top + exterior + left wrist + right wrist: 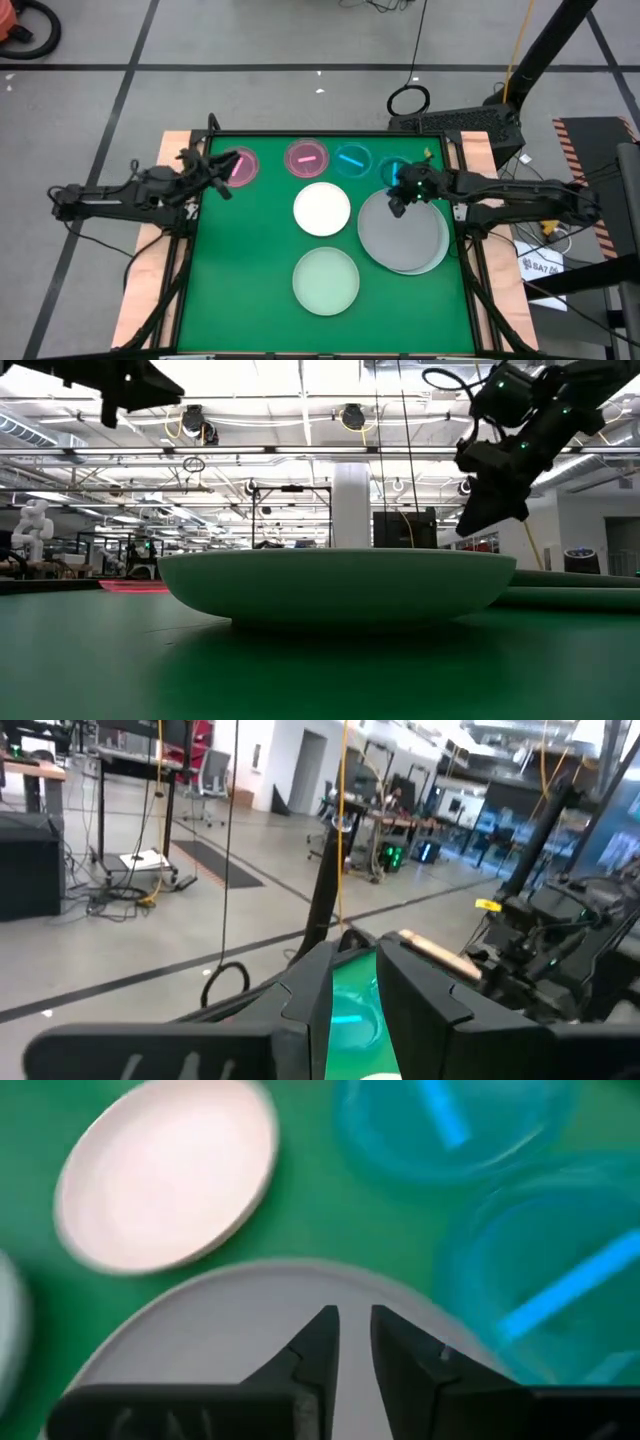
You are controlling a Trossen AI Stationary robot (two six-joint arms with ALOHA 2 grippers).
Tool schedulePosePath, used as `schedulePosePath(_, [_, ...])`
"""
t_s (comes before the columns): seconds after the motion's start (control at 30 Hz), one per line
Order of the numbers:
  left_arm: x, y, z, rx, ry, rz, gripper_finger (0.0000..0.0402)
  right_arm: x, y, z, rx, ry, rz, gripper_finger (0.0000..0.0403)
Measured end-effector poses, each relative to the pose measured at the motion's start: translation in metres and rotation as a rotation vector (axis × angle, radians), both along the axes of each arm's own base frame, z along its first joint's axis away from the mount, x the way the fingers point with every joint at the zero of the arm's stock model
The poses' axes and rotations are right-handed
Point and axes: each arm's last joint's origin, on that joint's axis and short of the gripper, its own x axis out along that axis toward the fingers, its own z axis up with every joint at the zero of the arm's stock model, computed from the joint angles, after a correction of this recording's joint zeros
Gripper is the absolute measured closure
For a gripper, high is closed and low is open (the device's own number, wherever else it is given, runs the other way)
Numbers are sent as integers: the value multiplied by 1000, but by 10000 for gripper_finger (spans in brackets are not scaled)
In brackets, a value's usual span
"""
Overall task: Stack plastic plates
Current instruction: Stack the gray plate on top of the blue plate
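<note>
1. Pale green med plate (pixel 325 281) nearest, white one (pixel 321 208) behind.
2. Grey lg plate (pixel 401 231) on mint; R gripper (pixel 397 206) above rim, fingers narrow, empty.
3. Far row: 2 pink, 2 blue; L gripper (pixel 222 185) by pink plate (pixel 240 166), narrow.

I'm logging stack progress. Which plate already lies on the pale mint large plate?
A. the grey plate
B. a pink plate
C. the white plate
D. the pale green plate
A: the high view shows the grey plate lying on the pale mint large plate, whose rim peeks out beside it; the white plate lies alone on the mat.
</note>
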Motion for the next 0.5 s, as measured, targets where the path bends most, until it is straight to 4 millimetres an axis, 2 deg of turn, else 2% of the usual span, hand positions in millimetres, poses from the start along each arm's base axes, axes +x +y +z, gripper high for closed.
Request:
schedulePosePath(0.27, [26, 0, -15, -40, 102, 1, 314, 13, 14, -21, 140, 100, 45, 356])
schedulePosePath(0.5, [39, 0, -26, -23, 194, 0, 314, 13, 23, -36, 205, 224, 20, 356])
